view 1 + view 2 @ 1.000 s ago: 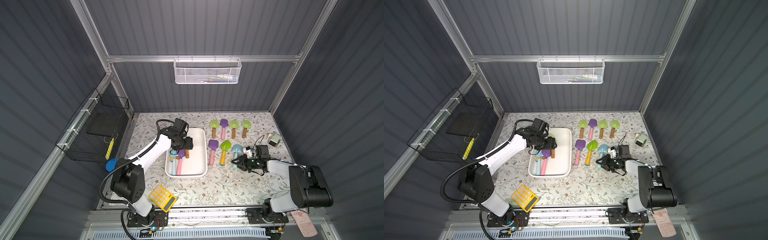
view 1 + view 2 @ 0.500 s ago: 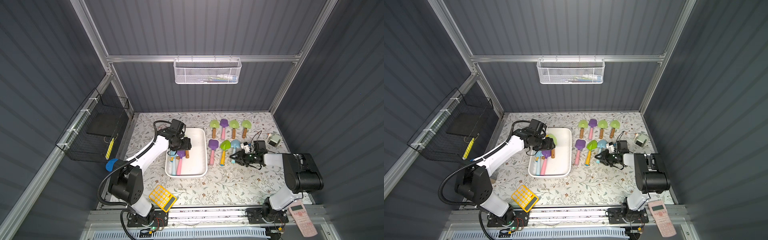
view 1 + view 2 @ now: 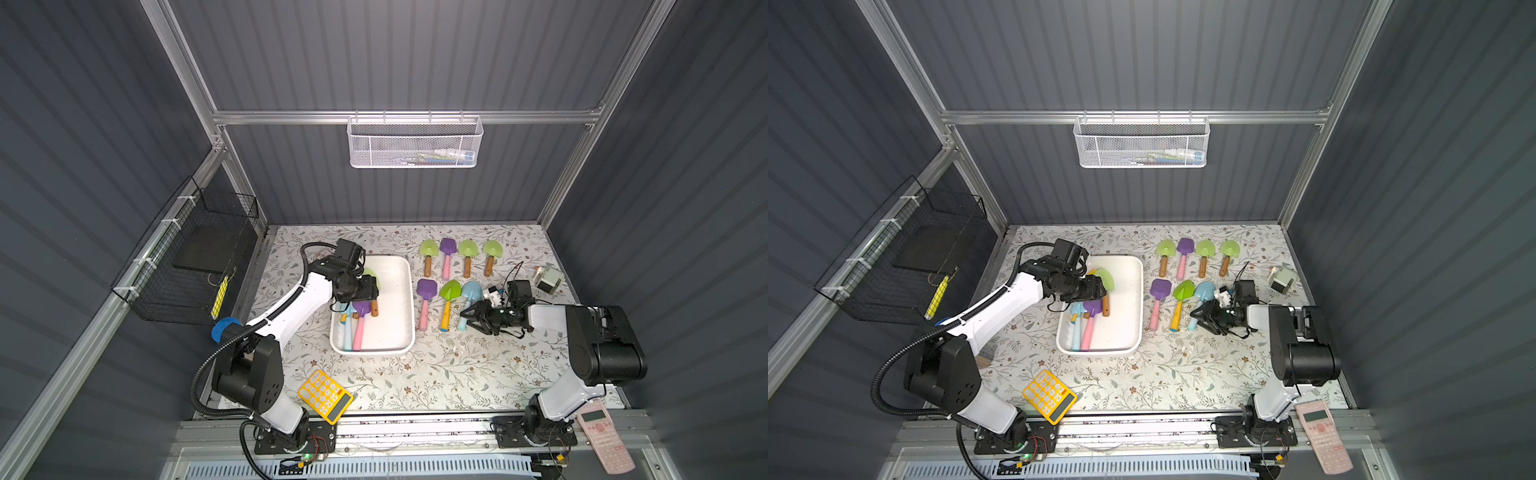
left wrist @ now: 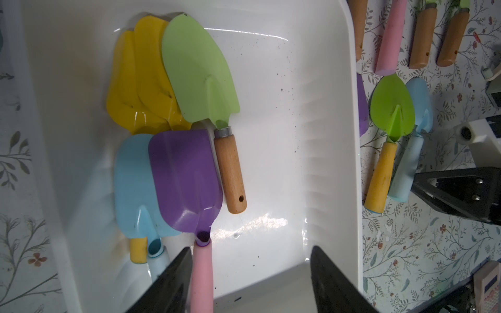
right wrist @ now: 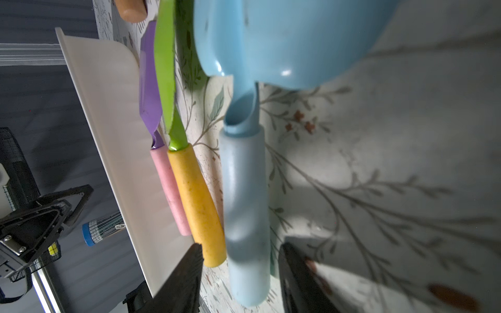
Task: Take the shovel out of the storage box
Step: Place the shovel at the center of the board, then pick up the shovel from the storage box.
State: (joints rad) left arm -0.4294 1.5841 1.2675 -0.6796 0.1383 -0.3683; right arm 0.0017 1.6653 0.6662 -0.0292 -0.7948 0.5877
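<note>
Shovels [image 4: 184,176] in storage box [image 4: 330,162] — left fingers [image 4: 168,284] apart, right fingers [image 5: 184,284] apart.

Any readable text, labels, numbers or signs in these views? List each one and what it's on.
None can be read in any view.
On the yellow calculator: key markings too small to read.
On the pink calculator: keys and display too small to read.
On the blue-capped tube: printed label blurred.
On the items in the white mesh basket: print too small to read.
</note>
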